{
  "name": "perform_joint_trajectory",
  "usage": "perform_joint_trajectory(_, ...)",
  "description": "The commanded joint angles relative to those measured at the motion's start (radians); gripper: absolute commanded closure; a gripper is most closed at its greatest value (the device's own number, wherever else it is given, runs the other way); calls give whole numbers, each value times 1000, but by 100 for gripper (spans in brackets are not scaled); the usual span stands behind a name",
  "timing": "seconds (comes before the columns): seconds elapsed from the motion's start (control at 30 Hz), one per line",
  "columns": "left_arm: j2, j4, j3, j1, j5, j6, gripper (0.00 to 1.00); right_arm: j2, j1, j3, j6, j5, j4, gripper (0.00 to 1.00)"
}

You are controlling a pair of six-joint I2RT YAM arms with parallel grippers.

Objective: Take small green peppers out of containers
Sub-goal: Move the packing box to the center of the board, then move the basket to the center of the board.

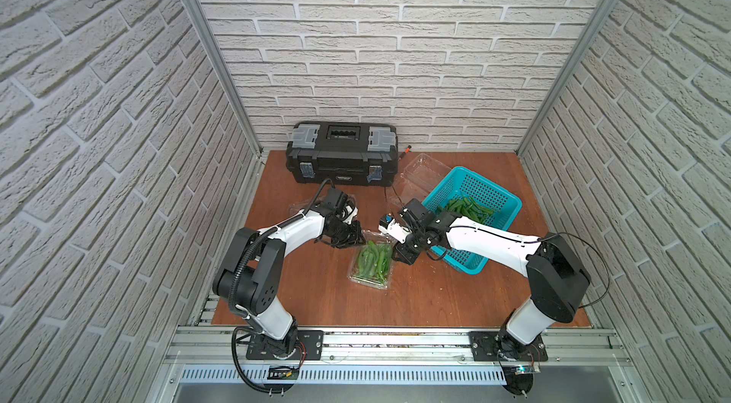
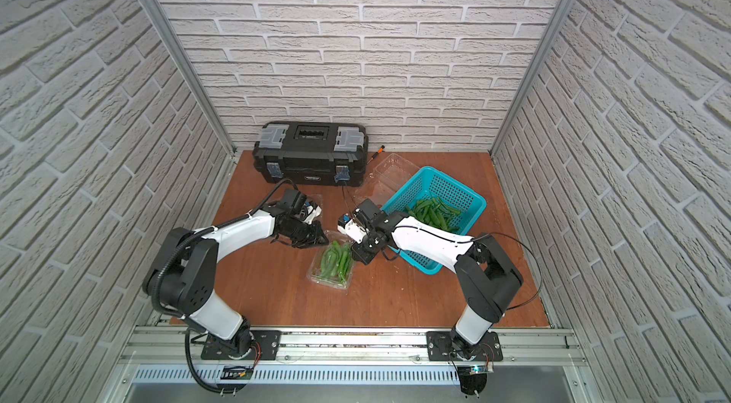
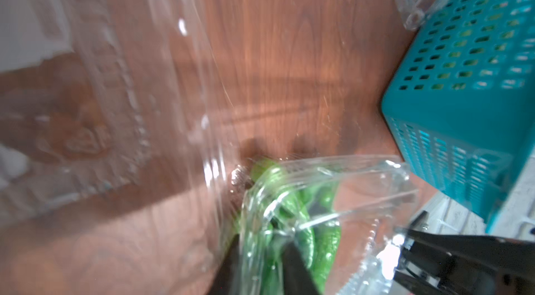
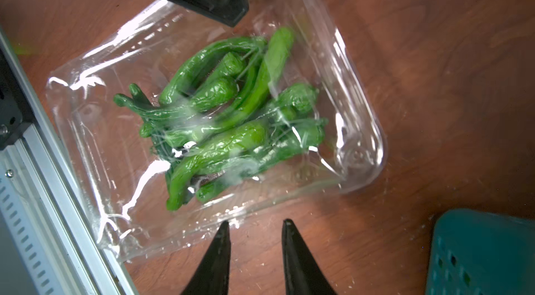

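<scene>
A clear container (image 1: 368, 282) (image 4: 362, 148) lies mid-table, holding a heap of small green peppers (image 1: 374, 258) (image 2: 336, 258) (image 4: 231, 122) under glossy plastic. My left gripper (image 1: 356, 239) (image 3: 260, 240) is at its far left corner. Its two dark fingers stand either side of the container's wall (image 3: 362, 180), open. My right gripper (image 1: 399, 254) (image 4: 254, 222) is open at the container's right side with only bare table between its fingers. One fingertip (image 4: 225, 227) is at the rim.
A teal basket (image 1: 466, 262) (image 3: 463, 105) with more peppers (image 1: 466, 205) stands to the right. An empty clear container (image 1: 419, 169) lies behind it, and another clear one (image 1: 296, 209) lies under my left wrist. A black toolbox (image 1: 342, 154) stands at the back wall.
</scene>
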Motion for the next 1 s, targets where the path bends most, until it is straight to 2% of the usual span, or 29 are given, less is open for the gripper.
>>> perform_joint_trajectory(0.0,47,-28,67,-2,-81,53,56,19,-41,14,80,-69,111,68)
perform_joint_trajectory(0.17,111,10,180,-3,-142,76,35,76,-64,56,131,-110,158,68)
perform_joint_trajectory(0.37,157,63,249,-14,-144,56,21,111,-69,71,180,-117,214,68)
perform_joint_trajectory(0.5,130,47,263,-48,-186,105,18,111,-83,68,248,-35,252,68)
perform_joint_trajectory(0.63,66,6,266,-101,-289,193,16,111,-109,50,300,81,249,68)
perform_joint_trajectory(0.83,0,-44,266,-168,-440,269,16,82,-151,3,342,147,271,68)
perform_joint_trajectory(0.97,-6,-71,261,-196,-520,302,15,61,-158,-2,321,140,276,68)
